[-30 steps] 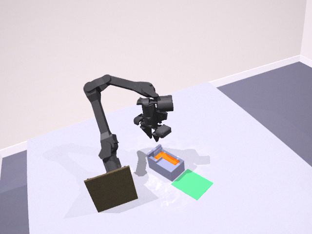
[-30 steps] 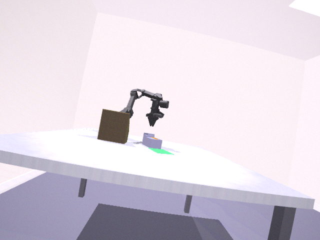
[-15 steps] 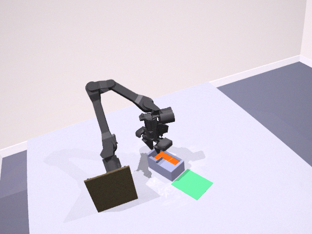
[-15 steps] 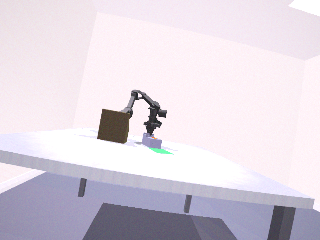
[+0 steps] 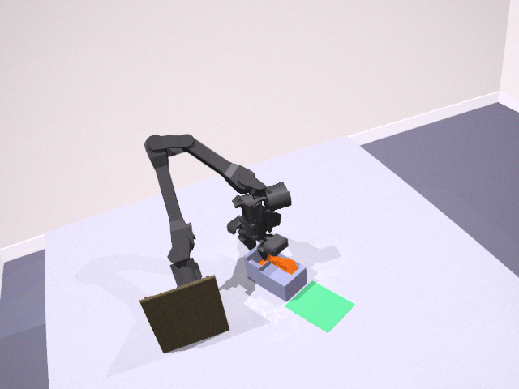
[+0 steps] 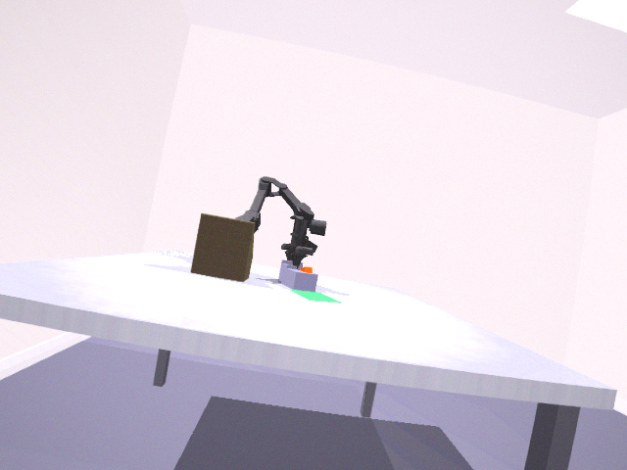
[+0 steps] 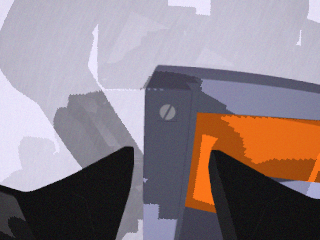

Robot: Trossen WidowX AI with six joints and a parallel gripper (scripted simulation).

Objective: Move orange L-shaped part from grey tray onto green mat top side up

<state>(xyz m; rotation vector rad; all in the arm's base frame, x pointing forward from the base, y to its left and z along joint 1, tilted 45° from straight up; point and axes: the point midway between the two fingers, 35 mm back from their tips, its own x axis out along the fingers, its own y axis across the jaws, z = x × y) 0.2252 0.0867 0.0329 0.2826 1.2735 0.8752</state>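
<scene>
Bends up and over from the brown panel [image 5: 184,316] [image 6: 222,248] with the black arm [image 5: 208,158] [image 6: 258,202], then drops toward the grey tray [image 5: 266,281] [image 6: 306,282] [image 7: 165,165] on the pale table [image 5: 398,314] [image 6: 304,328]. In the top view, stands with that panel toward the table's left edge, and with the tray between there and the right edge, its length running roughly along the right edge.

Points downward with the gripper [image 5: 258,253] [image 6: 296,264] [image 7: 171,158] at the tray end closer to the far edge — partly open, gripping nothing. Straddles the end wall in the wrist view, with one fingertip outside and the other over the L-shaped end of the orange part [image 5: 285,264] [image 6: 306,269] [image 7: 280,140]. Cannot tell for certain about contact there.

Sits tilted in the tray with the orange part: low under the fingertip, raised above the rim at the opposite end, away from the far edge. Shows orange above the tray wall in the exterior view too. Lies flat with the green mat [image 5: 320,306] [image 6: 316,296] just beside the tray, farther from the table's far edge.
</scene>
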